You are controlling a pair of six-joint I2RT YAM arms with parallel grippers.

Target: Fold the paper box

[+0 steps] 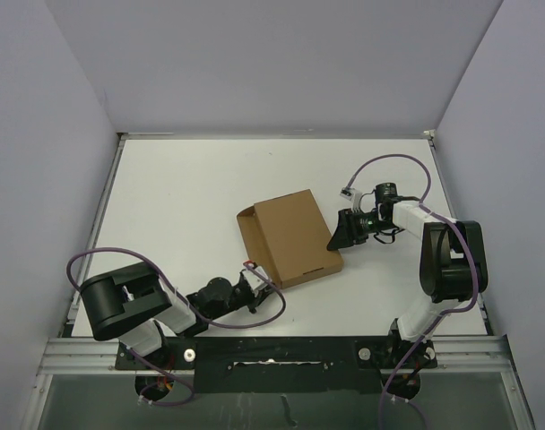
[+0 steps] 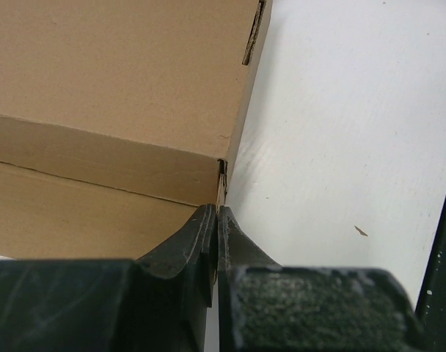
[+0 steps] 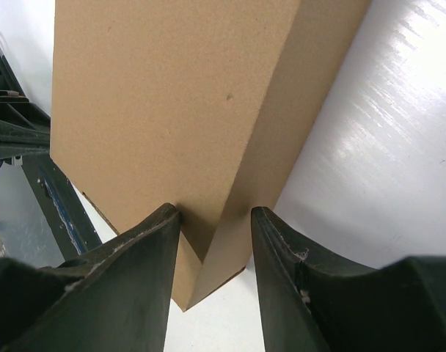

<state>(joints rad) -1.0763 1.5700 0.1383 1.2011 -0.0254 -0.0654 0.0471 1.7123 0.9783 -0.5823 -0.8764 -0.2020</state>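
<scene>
Left tool [image 2: 214, 213] shut at paper box [image 1: 289, 237] corner; right tool [image 3: 216, 213] open, astride opposite edge. Risk: uneven push could slide box across worktop [image 1: 183, 197], so untucked flaps spring back.

In the left wrist view the paper box [image 2: 120, 88] runs off the top and left edges, so only 1 corner shows. The left claw [image 2: 214, 214], closed at that corner, hides whether any cardboard is pinched. The right claw [image 3: 216, 213] straddles a box edge; whether its fingers press it cannot be told. From above, a small red-and-white thing [image 1: 250, 265] beside the left claw is too small to name.
</scene>
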